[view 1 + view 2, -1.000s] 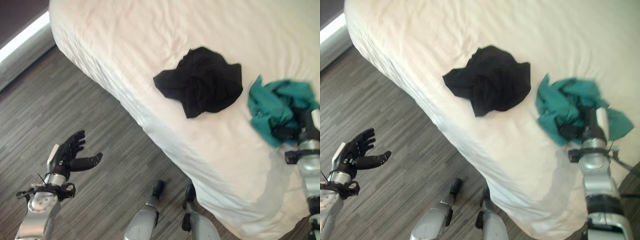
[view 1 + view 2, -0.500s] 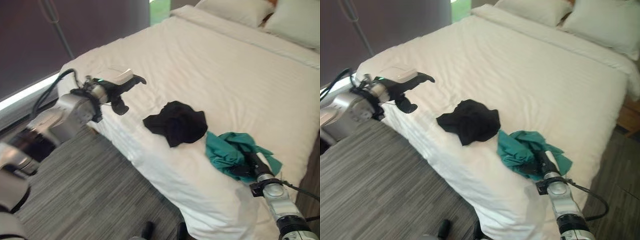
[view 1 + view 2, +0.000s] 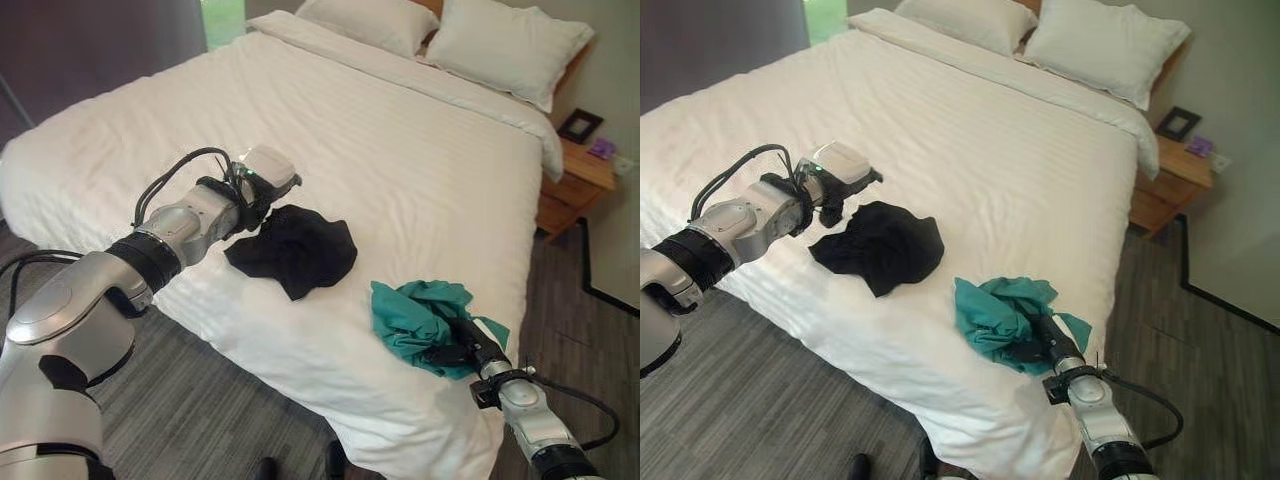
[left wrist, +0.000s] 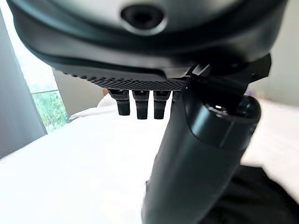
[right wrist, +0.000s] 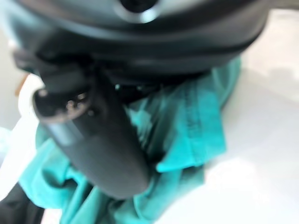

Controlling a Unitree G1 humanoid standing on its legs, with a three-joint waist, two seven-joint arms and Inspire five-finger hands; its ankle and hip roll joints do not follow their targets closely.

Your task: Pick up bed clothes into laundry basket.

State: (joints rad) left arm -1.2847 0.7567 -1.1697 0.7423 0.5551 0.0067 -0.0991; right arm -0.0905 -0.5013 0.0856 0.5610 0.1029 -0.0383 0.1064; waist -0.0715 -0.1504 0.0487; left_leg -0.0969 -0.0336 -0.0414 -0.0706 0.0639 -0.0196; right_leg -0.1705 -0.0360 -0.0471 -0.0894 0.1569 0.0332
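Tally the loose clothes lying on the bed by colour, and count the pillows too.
Black garment: 1
Teal garment: 1
White pillows: 2
Total: 4

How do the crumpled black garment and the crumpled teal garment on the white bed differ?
The crumpled black garment lies flatter and further from the bed's edge; the crumpled teal garment is bunched higher, near the edge. The left hand is at the black one's rim; the right hand is buried in the teal one. Both rest on the white bed.
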